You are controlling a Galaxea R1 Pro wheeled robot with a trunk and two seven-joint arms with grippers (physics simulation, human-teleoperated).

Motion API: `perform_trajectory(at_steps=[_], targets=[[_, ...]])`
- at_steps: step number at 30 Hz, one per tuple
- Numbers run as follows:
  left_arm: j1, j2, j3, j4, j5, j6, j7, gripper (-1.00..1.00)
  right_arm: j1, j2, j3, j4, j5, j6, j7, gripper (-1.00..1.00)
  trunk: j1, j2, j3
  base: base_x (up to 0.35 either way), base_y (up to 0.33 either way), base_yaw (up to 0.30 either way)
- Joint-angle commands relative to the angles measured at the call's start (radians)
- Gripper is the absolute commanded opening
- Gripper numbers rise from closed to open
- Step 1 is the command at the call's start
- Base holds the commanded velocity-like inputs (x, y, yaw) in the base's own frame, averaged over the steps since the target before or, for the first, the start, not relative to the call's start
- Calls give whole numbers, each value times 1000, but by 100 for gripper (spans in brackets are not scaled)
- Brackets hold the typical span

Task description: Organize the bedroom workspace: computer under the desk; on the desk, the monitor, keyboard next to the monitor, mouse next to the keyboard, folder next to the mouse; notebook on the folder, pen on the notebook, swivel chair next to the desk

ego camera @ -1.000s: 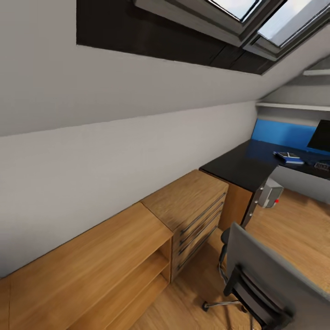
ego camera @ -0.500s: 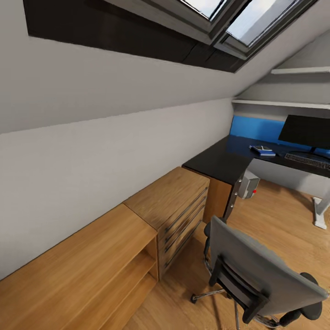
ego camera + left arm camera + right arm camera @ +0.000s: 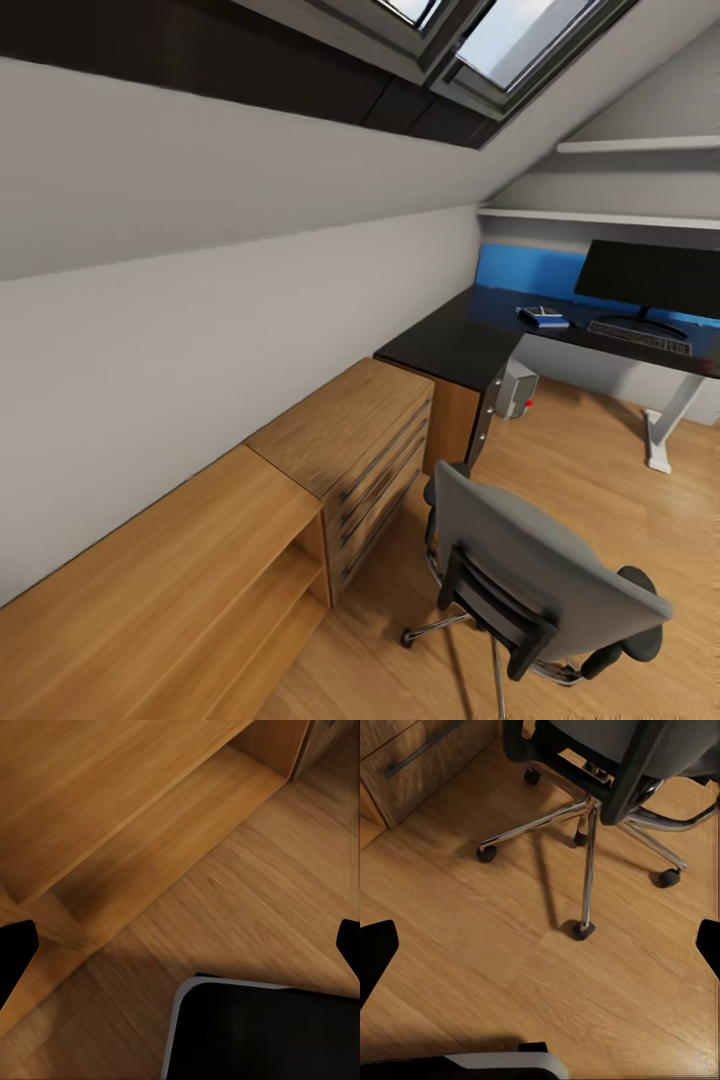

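Swivel chair [image 3: 540,580] sits near, right of the light-wood chest [image 3: 350,450]; far off, monitor [image 3: 650,280] and keyboard [image 3: 640,337] top the desk [image 3: 450,345], folder [image 3: 543,318] perhaps beside. Both grippers' jaws spread wide, empty.

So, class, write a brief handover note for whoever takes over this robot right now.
Left gripper and right gripper: open, empty.
On the long black desk: wide black monitor, slim dark keyboard before it, bright blue folder with something on top, too small to tell.
Small silver-grey computer under the desk: done.
Left: check mouse, notebook, pen up close; roll the grey swivel chair, standing apart by the light-wood chest, to the desk.
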Motion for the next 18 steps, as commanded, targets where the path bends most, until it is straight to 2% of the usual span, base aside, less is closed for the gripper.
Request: perform_trajectory(at_steps=[1,18], targets=[[1,0,-9,-2,3,-1,8,100,-1,1,8,2,2,-2,-10,100,0,-1,-3,0,0,-168],[1,0,-9,-2,3,-1,8,100,-1,1,9,2,2,-2,-10,100,0,-1,-26,0,18,-168]])
